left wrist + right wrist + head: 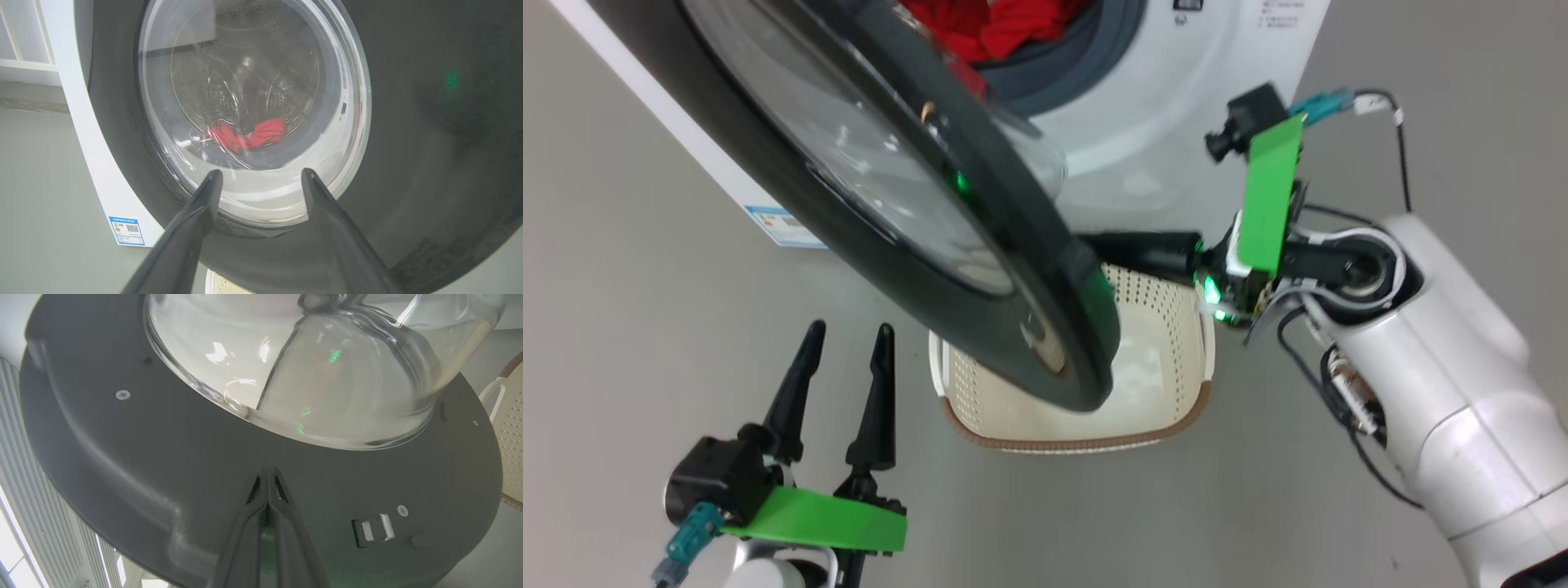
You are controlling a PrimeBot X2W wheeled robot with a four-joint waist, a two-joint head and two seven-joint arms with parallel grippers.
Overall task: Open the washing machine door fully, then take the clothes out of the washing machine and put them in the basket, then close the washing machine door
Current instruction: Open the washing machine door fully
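The white washing machine [1176, 122] stands on the grey floor [645, 327], its front facing the robot. Its round door [915, 269] stands swung partway out from the opening. In the head view the door's black rim crosses the middle of the picture and covers part of the basket. The clear glass bowl [318, 367] bulges from the door's inner side.

The cream basket [1160, 408] sits on the floor in front of the machine, under the door's lower edge.

The red clothes [988, 33] lie inside the drum. They also show through the glass in the left wrist view.

The right hand [269, 471] is clenched with nothing between its fingers. Its tips rest at the door's dark inner face, just below the glass bowl and near a small latch [372, 531].

The left hand [849, 327] is released and grasps nothing. It hangs low on the robot's left, apart from the door and pointing toward its outer side.

A blue label [784, 224] sits low on the machine's side.
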